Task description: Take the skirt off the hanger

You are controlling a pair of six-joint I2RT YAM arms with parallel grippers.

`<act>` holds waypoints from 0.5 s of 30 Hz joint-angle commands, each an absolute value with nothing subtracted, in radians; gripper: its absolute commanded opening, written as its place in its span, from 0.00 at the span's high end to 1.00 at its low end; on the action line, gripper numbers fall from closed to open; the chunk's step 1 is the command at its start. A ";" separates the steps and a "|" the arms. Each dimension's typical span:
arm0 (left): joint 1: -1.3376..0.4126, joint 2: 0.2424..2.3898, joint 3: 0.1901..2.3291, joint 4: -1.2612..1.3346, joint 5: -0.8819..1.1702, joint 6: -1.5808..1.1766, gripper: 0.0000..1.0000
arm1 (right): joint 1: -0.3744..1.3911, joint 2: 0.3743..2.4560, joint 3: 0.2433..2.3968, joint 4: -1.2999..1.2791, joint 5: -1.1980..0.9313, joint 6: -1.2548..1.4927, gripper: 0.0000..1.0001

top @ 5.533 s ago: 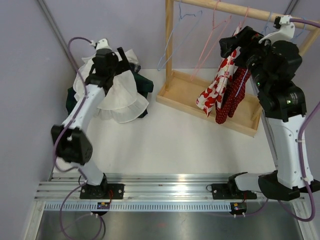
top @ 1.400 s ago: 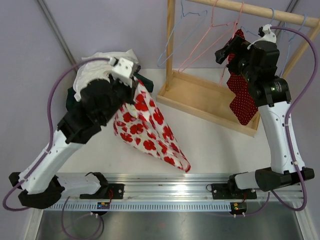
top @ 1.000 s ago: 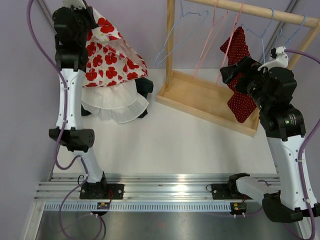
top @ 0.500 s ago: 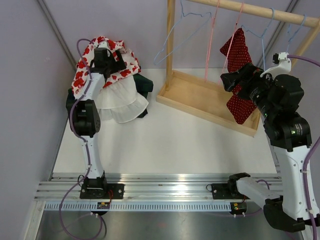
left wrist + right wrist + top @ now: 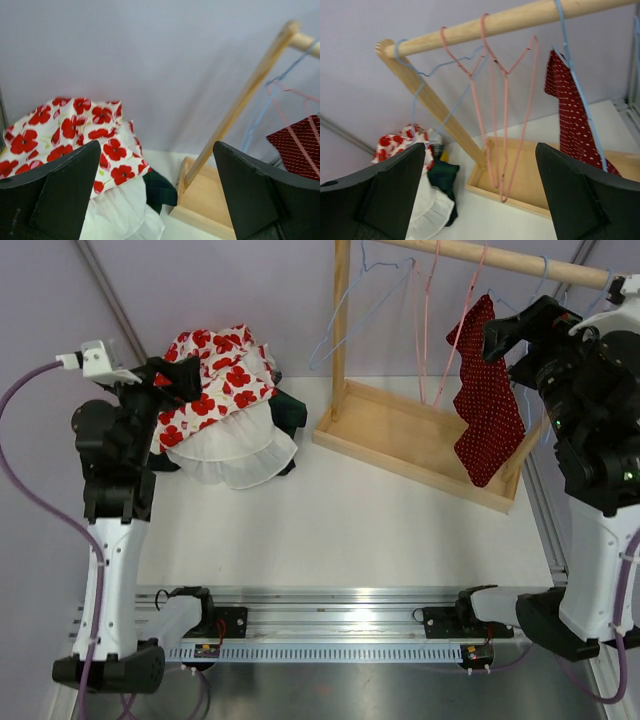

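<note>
A dark red white-dotted skirt (image 5: 488, 400) hangs on a blue hanger (image 5: 575, 85) from the wooden rod (image 5: 500, 260); it also shows in the right wrist view (image 5: 575, 125). A white skirt with red poppies (image 5: 215, 375) lies on top of the clothes pile at the back left, also in the left wrist view (image 5: 65, 125). My left gripper (image 5: 170, 380) is open and empty, just left of the pile; the left wrist view (image 5: 156, 145) shows its jaws wide apart. My right gripper (image 5: 505, 335) is open and empty beside the hanging skirt's top, jaws wide apart in its wrist view (image 5: 480, 146).
The wooden rack's base tray (image 5: 420, 445) and upright post (image 5: 341, 320) stand at the back centre. Two empty pink hangers (image 5: 505, 115) and an empty blue hanger (image 5: 435, 70) hang on the rod. A white ruffled garment (image 5: 235, 455) and a dark green one (image 5: 290, 410) lie in the pile.
My left gripper carried the poppy skirt to the pile, let it go and drew back to the left. My right gripper moved beside the dotted skirt.
</note>
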State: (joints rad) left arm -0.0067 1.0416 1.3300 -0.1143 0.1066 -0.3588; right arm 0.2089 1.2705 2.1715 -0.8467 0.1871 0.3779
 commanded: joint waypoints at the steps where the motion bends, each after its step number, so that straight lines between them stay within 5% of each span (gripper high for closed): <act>1: -0.011 0.974 1.206 -0.207 0.181 -0.339 0.01 | 0.206 1.348 2.210 -0.928 0.354 0.310 0.01; 10: -0.014 0.579 0.862 -0.305 0.232 -0.313 0.01 | 0.199 1.361 2.086 -0.891 0.505 0.288 0.01; 15: -0.014 0.532 0.833 -0.353 0.248 -0.305 0.01 | 0.176 1.381 2.026 -0.874 0.517 0.296 0.00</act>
